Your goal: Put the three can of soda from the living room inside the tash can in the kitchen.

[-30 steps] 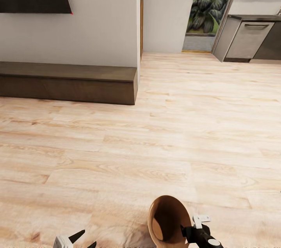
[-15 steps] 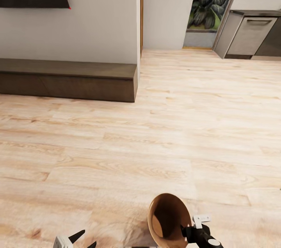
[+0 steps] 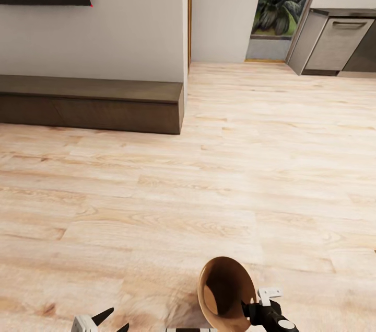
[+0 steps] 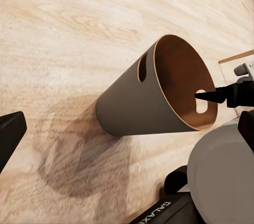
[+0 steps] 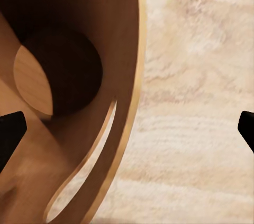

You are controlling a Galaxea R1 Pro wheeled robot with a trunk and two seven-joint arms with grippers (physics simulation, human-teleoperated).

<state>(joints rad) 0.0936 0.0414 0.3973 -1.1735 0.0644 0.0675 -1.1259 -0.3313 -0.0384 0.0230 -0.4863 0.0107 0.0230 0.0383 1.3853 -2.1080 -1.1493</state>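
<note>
**A:** Report arm pose.

**B:** Both arms are held low in front of the trunk, above the wood floor [image 3: 219, 175]. The right gripper [image 3: 263, 305] sits at the lower edge of the head view, dark body with a white bracket on top. The left gripper [image 3: 107, 320] shows two black fingertips, spread apart with nothing between them.

**A:** Location of the tash can?

**B:** The tash can [image 3: 225, 293] stands on the floor at the right gripper, upright so its mouth faces up. Grey outside, copper-brown inside. In the left wrist view the tash can [image 4: 153, 94] casts a shadow on the boards beside it, and a slot handle shows in each wall.

**A:** Relation to the fingers?

**B:** One dark finger of the right gripper [image 4: 219, 95] reaches to the slot in the near rim. In the right wrist view the rim [image 5: 136, 76] runs between the two fingertips, one inside the bucket and one outside.

**A:** Finger state, right side?

**B:** Straddling the wall of the tash can, wide open.

**A:** Surroundings?

**B:** A low dark bench [image 3: 94, 102] along the white wall at left. Grey cabinets [image 3: 339, 44] of the kitchen at far right, beside a glass door showing plants [image 3: 279, 2].
</note>
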